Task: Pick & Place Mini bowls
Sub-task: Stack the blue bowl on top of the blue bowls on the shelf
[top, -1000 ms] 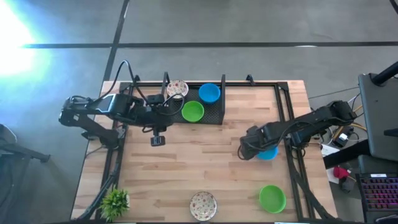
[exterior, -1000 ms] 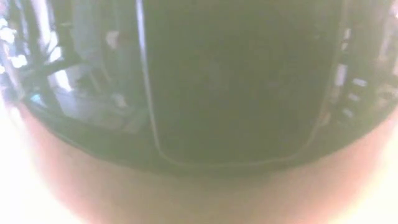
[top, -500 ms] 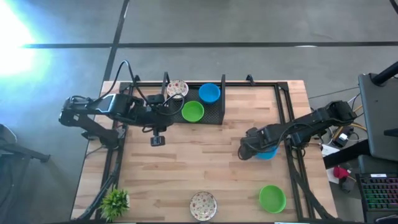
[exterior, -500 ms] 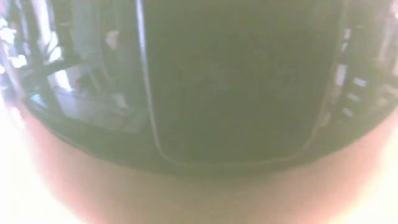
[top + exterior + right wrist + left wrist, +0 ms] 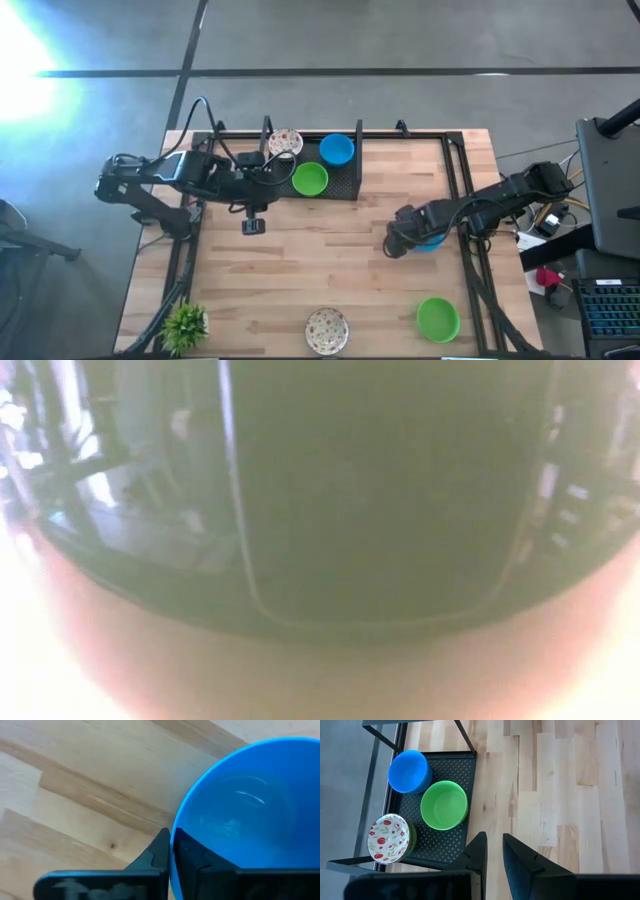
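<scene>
Starting at the left, a small spiky plant (image 5: 184, 324) sits at the table's near left corner. The left gripper (image 5: 493, 851) hovers above the bare wood just beside a black mesh tray (image 5: 345, 183) at the far edge, its fingers nearly together and holding nothing. In the tray lie a speckled bowl (image 5: 285, 142), a green bowl (image 5: 310, 179) and a blue bowl (image 5: 336, 149). Another speckled bowl (image 5: 327, 329) rests at the near edge. Further right, the right gripper (image 5: 171, 847) is closed on the rim of a second blue bowl (image 5: 255, 815), one finger inside and one outside. A second green bowl (image 5: 438, 318) lies near the near right corner.
</scene>
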You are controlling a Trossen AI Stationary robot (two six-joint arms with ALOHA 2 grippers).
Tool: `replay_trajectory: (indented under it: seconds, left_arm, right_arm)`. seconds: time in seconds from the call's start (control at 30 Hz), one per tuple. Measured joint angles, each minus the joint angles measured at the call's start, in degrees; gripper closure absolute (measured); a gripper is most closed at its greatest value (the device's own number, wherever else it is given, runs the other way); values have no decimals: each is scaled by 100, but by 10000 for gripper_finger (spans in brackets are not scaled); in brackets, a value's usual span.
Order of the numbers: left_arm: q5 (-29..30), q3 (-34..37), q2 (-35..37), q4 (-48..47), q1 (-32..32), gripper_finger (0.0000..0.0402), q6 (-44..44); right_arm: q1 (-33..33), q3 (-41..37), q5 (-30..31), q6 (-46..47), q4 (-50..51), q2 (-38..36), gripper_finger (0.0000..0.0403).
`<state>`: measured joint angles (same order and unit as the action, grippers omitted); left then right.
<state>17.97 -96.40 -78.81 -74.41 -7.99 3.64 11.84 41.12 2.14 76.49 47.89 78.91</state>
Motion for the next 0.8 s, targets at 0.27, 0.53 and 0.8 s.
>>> replay_trajectory:
  seconds: [0.27,0.53,0.8]
  left_arm:
    - [12,0,0,2,0,349,-2]
    - [16,0,0,7,0,349,103]
    - [120,2,0,39,0,349,120]
  right_arm:
    - [0,880,12,-571,1200,-2,394]
    - [-320,2165,780,-1277,2106,-7,394]
    - [-926,3161,1352,-2230,2123,-7,394]
